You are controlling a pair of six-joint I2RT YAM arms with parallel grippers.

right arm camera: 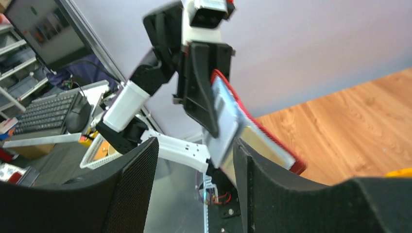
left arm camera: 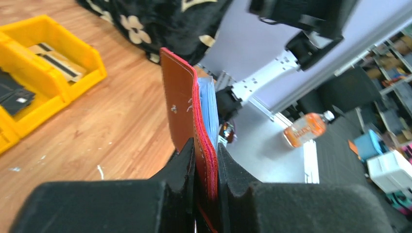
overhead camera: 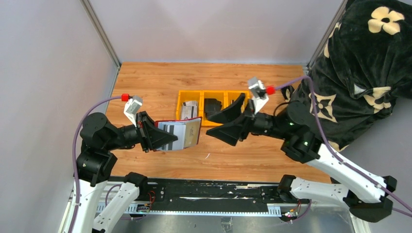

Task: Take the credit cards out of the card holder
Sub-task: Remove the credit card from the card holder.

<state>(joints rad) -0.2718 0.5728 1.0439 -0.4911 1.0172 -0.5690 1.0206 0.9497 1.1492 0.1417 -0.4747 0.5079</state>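
Maroon leather card holder (left arm camera: 180,107), striped plastic credit cards (overhead camera: 179,132) inside: I see left end effector (left arm camera: 205,148) clamped on it; right end effector (overhead camera: 209,126) gaping, empty.

A yellow three-compartment bin (overhead camera: 202,96) sits on the wooden tabletop (overhead camera: 145,82), with a black wallet-like object (overhead camera: 212,107) in its middle compartment. Black flower-patterned fabric (overhead camera: 359,53) is heaped at the right edge.

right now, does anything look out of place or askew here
Nothing looks spilled or broken. The card holder is off the table, pinched on edge in the left fingers with cards showing inside, and the right fingers are open close by. The one oddity is a black flowered blanket heaped at the table's right side.
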